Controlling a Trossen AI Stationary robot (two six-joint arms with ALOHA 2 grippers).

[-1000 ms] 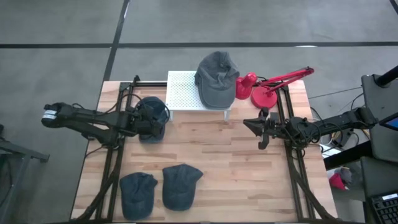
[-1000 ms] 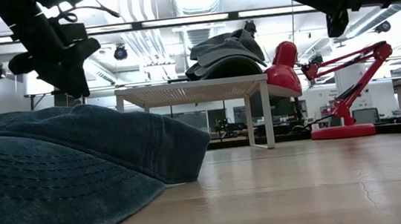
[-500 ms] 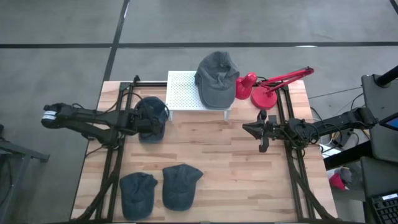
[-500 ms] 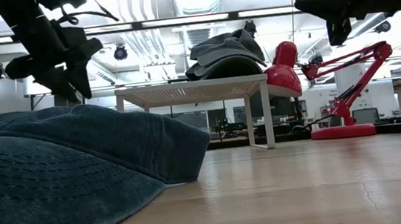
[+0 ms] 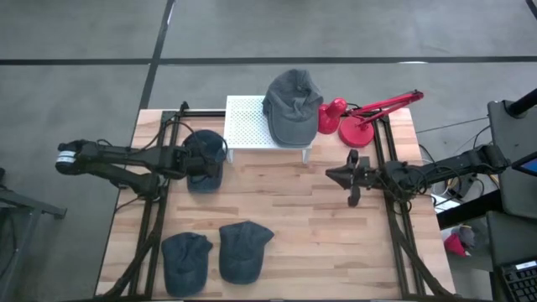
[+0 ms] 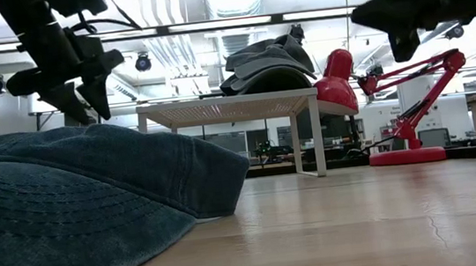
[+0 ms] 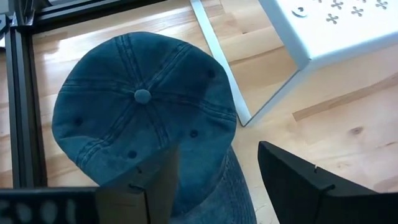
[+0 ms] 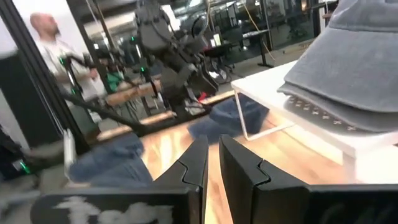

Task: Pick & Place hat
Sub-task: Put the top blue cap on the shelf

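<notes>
The left gripper [image 5: 204, 161] hovers over the blue denim hat [image 5: 205, 156] at about ten o'clock on the wooden table [image 5: 319, 226], its two dark fingers [image 7: 292, 177] spread wide with nothing held between them. In the left wrist view the hat [image 7: 146, 118] lies directly under and between those fingers, one finger over the lower part of the crown and the other out over bare wood just beside the brim. The hat sits flat on the table, crown up, just beside the nine o'clock leg of the white perforated stand [image 5: 247, 122]. Its long axis runs roughly twelve to six, with the rounded crown toward twelve and the brim toward six. The crown is washed denim sewn in wedge panels that meet at a small cloth button, with stitched seams and small eyelets. A grey hat [image 5: 292, 105] of the same soft cloth rests on the stand's three o'clock end, overhanging its edge, and a red desk lamp [image 5: 357, 117] stands just beside it at about one o'clock. Two more blue hats lie at about seven o'clock, the left one [image 5: 185, 262] and the right one [image 5: 243, 250] side by side and nearly touching. The right gripper [image 5: 346, 175] waits above the table at about three o'clock, fingers pressed nearly together and holding nothing. In the right wrist view a blurred person [image 8: 53, 46] stands in the room beyond the table.
</notes>
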